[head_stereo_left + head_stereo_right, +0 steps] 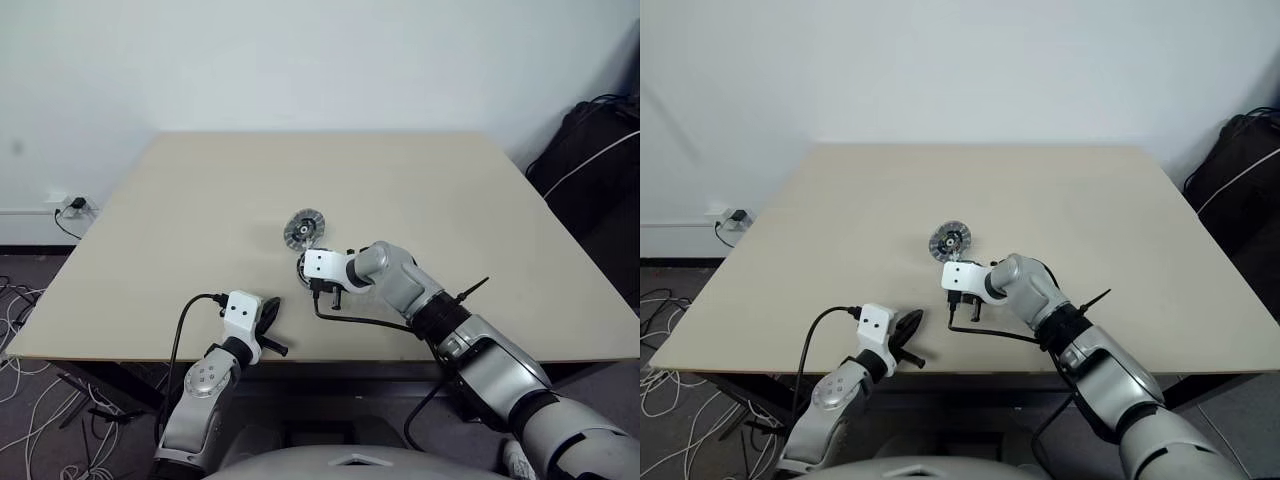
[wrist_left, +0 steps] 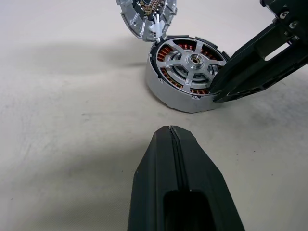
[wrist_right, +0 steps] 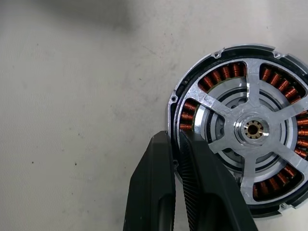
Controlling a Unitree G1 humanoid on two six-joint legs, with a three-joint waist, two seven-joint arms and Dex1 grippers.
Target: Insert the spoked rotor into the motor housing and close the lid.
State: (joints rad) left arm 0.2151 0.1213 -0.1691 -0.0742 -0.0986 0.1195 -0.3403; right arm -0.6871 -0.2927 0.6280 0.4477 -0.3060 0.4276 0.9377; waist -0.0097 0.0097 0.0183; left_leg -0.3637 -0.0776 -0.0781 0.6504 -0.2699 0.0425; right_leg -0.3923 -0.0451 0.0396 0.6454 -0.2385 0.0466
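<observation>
Beside the motor housing, rotor seated inside, the lid leans at its far edge; right gripper pinches the housing rim nearly shut, farther off than the shut, empty left gripper.

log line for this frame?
rotor: seated in housing | lid: off, leaning on housing | right hand: pinching housing rim | left hand: shut, empty
</observation>
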